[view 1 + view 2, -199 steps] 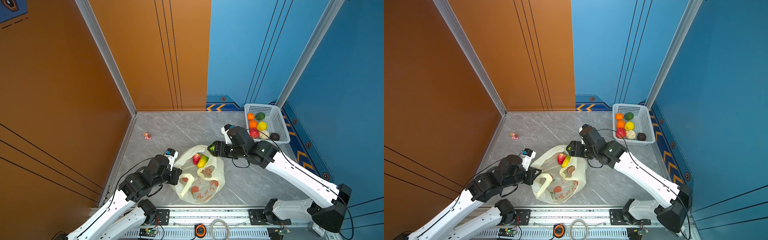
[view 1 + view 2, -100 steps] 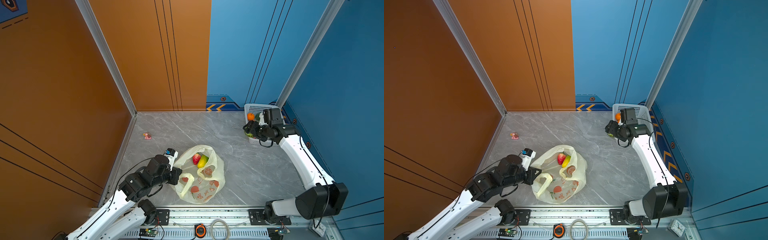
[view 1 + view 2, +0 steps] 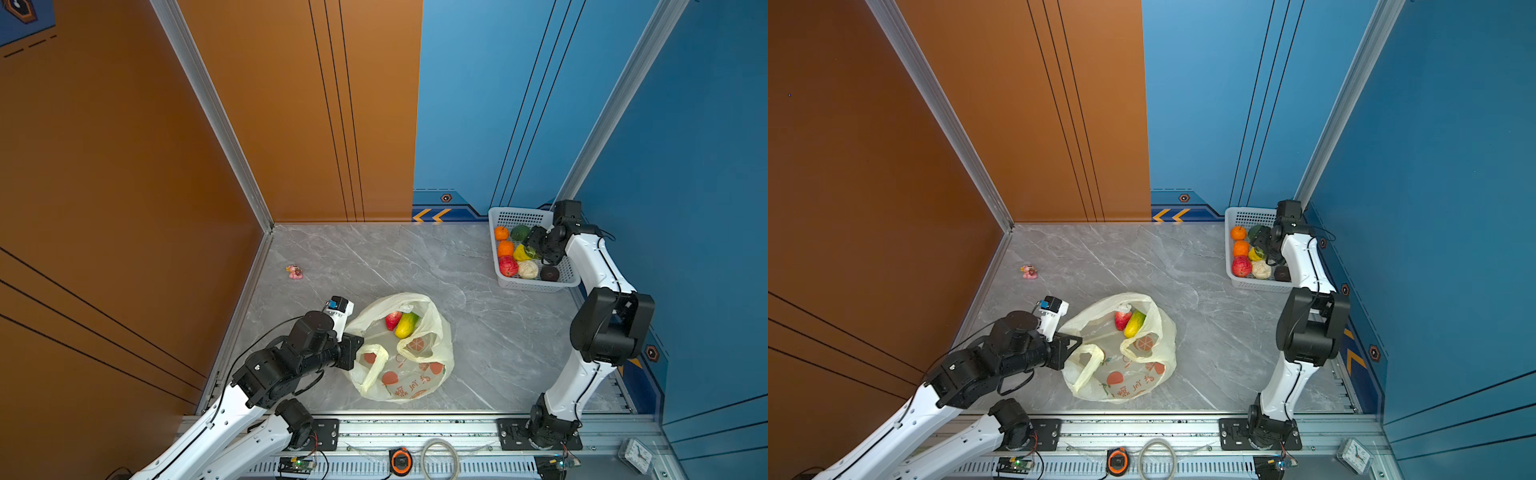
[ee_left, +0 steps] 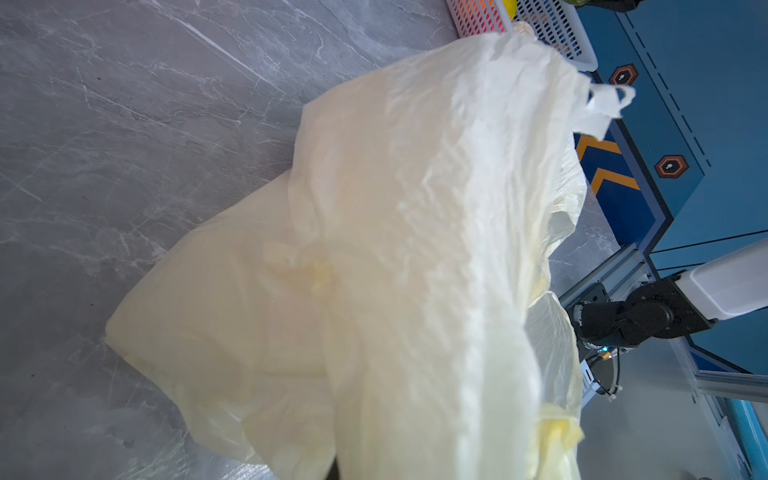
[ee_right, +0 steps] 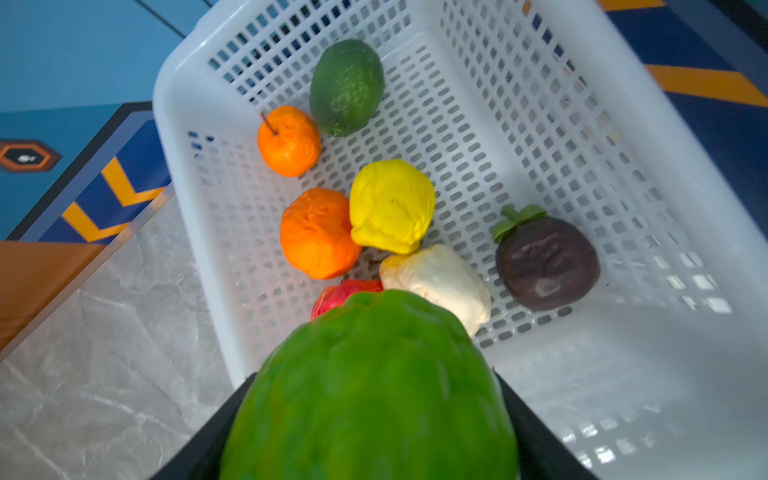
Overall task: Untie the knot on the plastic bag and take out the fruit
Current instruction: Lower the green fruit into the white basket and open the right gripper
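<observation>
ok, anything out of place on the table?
Only the small pink toy figure: it lies alone on the grey table near the orange wall, apart from the plastic bag and the white basket. Nothing has spilled.

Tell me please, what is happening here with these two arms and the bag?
The right gripper holds a green fruit above the white basket, where other fruits already lie. The left gripper is shut on the edge of the plastic bag, which lies open on the table. A red fruit and a yellow-green fruit are still inside the bag.
</observation>
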Motion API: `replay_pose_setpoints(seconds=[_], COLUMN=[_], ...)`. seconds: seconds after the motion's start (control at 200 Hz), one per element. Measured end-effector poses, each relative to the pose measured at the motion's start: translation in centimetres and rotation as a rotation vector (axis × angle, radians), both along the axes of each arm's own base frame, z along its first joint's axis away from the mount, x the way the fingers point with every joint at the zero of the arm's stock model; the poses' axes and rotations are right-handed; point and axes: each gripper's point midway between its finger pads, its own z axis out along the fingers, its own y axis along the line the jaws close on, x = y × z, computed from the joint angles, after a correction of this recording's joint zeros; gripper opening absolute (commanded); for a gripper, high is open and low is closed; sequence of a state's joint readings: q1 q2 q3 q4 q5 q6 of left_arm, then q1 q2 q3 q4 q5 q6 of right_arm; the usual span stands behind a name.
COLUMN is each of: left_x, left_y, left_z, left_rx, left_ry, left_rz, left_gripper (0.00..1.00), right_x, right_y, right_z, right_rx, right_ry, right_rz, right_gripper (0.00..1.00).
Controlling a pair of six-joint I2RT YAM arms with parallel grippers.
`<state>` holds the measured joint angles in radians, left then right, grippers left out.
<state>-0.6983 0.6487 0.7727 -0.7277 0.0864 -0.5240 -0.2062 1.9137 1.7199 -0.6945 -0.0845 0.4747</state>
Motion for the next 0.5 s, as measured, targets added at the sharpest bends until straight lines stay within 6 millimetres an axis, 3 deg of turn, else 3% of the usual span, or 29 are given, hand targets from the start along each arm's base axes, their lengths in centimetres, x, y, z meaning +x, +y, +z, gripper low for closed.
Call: replay_pose_setpoints(seconds=[0.2, 0.391, 0.501], left_x=[0.1, 0.3, 0.3], left_y=[-0.1, -0.1, -0.2], left_z=[0.1, -0.4, -0.4], left_rx=[-0.006, 0.006, 0.008], left_ry=[-0.002, 0.017, 0.02], left_rz=[0.002, 0.009, 0.009], left_gripper=[0.0, 0.0, 0.0], right_x=[2.0, 3.1, 3.3], right_y=[-3.9, -4.9, -5.2], right_z=[-3.9, -7.5, -8.2], right_rx=[-0.026, -0.04, -0.051], right_ry=[0.06, 0.119, 0.139], right_rz=[-0.07, -0.085, -0.092], right_gripper=[0.69, 0.84, 0.87])
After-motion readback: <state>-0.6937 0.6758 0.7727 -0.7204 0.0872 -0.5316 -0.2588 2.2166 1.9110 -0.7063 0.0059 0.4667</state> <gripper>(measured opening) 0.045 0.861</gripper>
